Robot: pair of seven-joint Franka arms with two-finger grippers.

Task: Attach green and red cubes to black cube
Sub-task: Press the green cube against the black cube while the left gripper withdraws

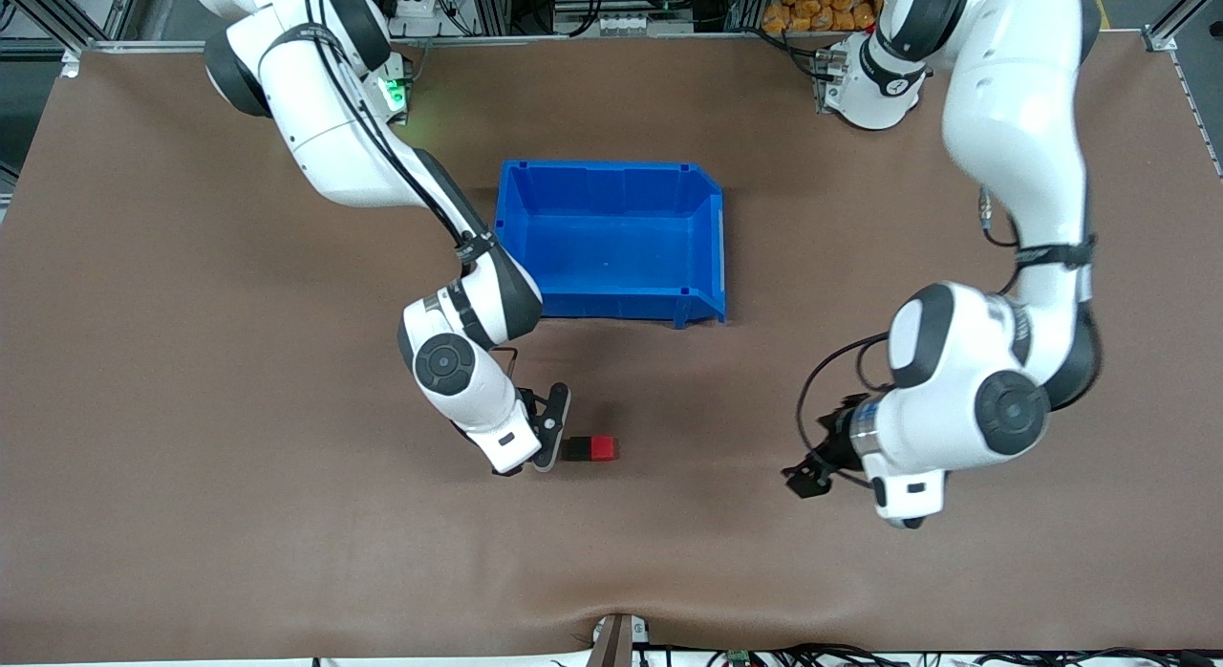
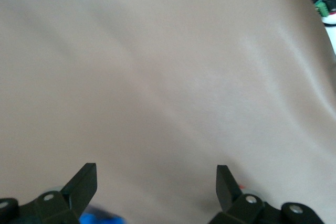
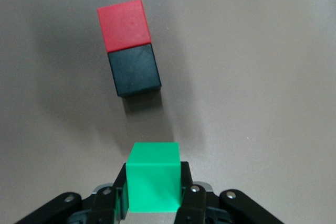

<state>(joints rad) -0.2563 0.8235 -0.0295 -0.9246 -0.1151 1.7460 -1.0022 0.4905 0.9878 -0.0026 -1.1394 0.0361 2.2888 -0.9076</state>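
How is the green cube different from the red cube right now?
The green cube is held between the fingers of the right tool; the red cube lies on the table. The red cube is joined to the black cube; the green cube touches neither. Both look alike in size and shape.

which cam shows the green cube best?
Right wrist view: the green cube fills the foreground, clamped in the right gripper, lined up with the black cube and red cube. In the front view the right arm hides it. The left wrist view shows mostly bare table.
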